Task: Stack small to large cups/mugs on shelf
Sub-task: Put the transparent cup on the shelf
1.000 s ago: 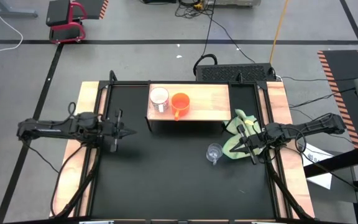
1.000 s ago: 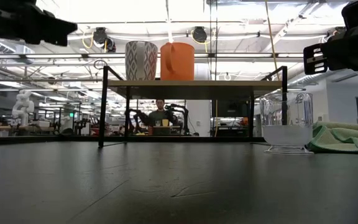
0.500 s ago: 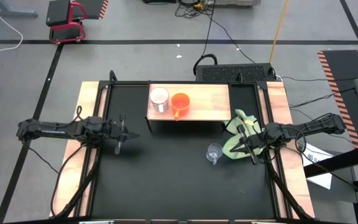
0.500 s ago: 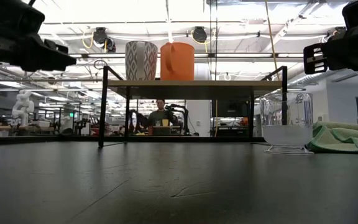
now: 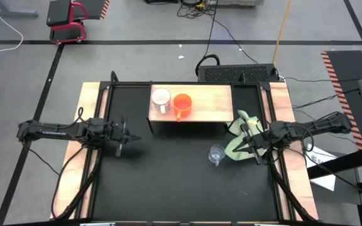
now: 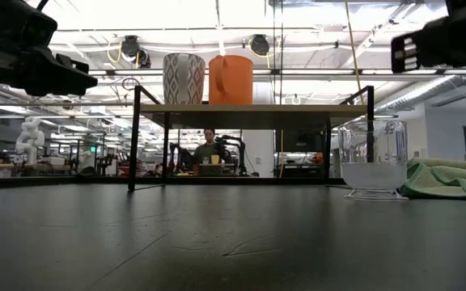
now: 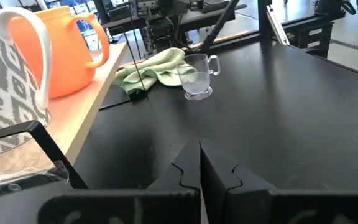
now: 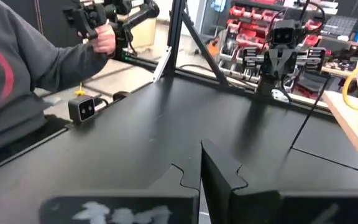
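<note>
**Cups: two mugs on the shelf, glass cup on the table**

The white mug [image 5: 161, 99] with a grey pattern and the orange mug [image 5: 182, 104] stand upright side by side on the shelf [image 5: 209, 100], a light-wood board on black legs at the 12 o'clock side of the black table [image 5: 168, 182]. The two mugs occupy the shelf's 9 o'clock end, the orange one toward 3 o'clock of the white one, just beside it. The rest of the board is bare wood.

The clear glass cup [image 5: 216, 154] stands upright on the table surface, toward 5 o'clock from the shelf and apart from it. Its handle shows in the left wrist view [image 7: 197, 76]. A yellow-green cloth [image 5: 239, 139] lies crumpled just beside the cup, on its 3 o'clock side.

The left gripper [image 5: 132, 137] hovers above the table at the 9 o'clock side, fingers pressed together, holding nothing. The right gripper [image 5: 242, 147] hangs over the cloth at the 3 o'clock side, fingers likewise together and empty, near the glass cup without touching it.

A person in a grey sleeve [image 8: 17, 74] is seated beyond the table edge.
</note>
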Robot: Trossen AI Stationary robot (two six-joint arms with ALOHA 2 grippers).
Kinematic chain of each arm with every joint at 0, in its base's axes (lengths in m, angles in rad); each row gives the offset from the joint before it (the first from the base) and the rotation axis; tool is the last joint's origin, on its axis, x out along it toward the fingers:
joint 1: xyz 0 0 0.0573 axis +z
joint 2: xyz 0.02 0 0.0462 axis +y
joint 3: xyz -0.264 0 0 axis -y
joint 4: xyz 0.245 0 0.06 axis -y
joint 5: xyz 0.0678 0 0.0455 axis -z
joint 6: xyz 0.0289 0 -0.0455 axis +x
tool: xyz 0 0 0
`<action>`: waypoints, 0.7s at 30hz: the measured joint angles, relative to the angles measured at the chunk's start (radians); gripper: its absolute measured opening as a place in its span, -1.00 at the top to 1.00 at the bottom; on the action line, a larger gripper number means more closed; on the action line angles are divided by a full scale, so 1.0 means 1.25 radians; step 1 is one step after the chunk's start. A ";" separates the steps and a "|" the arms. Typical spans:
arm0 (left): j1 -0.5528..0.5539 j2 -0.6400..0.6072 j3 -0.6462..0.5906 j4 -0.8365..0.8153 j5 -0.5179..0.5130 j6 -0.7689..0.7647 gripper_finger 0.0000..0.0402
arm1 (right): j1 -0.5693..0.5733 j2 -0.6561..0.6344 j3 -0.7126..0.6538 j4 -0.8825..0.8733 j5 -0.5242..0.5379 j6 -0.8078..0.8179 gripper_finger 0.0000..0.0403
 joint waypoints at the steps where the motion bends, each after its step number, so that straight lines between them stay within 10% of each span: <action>1: 0.000 0.000 0.000 0.000 0.000 0.000 1.00 | 0.000 0.017 0.019 -0.010 0.000 -0.005 1.00; 21: 0.000 0.001 0.000 -0.007 0.012 0.025 1.00 | 0.000 0.445 0.328 -0.181 0.000 -0.078 1.00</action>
